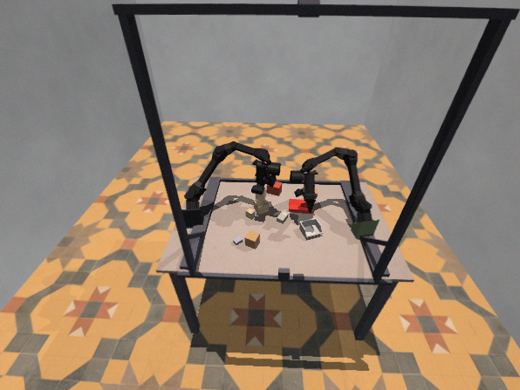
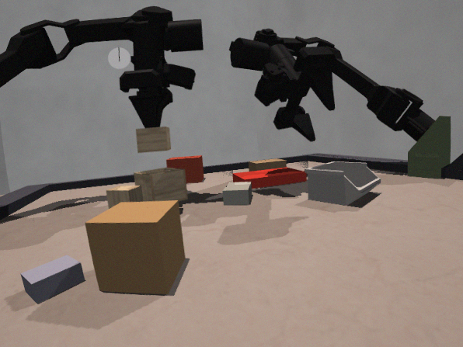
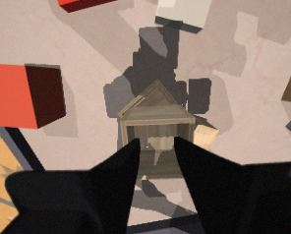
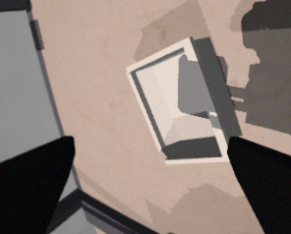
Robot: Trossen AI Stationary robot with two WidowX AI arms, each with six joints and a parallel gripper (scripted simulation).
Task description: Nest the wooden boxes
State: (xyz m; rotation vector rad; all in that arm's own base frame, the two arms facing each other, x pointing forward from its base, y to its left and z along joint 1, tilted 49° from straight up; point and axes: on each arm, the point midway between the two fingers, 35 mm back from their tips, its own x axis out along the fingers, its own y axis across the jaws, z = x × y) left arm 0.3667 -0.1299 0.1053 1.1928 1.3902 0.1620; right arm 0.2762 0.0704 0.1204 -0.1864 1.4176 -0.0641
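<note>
My left gripper (image 2: pixel 149 123) is shut on the rim of a small open wooden box (image 2: pixel 153 139) and holds it in the air, open side up. Straight below stands a larger wooden box (image 2: pixel 161 183) on the table. In the left wrist view the held box (image 3: pixel 157 135) covers most of the larger box (image 3: pixel 157 95). A smaller pale wooden box (image 2: pixel 123 195) sits beside the larger one with a small gap between them; I cannot tell which way its opening faces. My right gripper (image 2: pixel 299 125) is open and empty, hanging above a grey bin (image 2: pixel 339 182).
A red flat tray (image 2: pixel 269 177), a red block (image 2: pixel 186 168), a tan block (image 2: pixel 267 164) and a white block (image 2: pixel 237 192) lie around the middle. An orange cube (image 2: pixel 136 245) and a lavender block (image 2: pixel 52 278) sit near the front. A green wedge (image 2: pixel 431 148) stands by the right arm's base.
</note>
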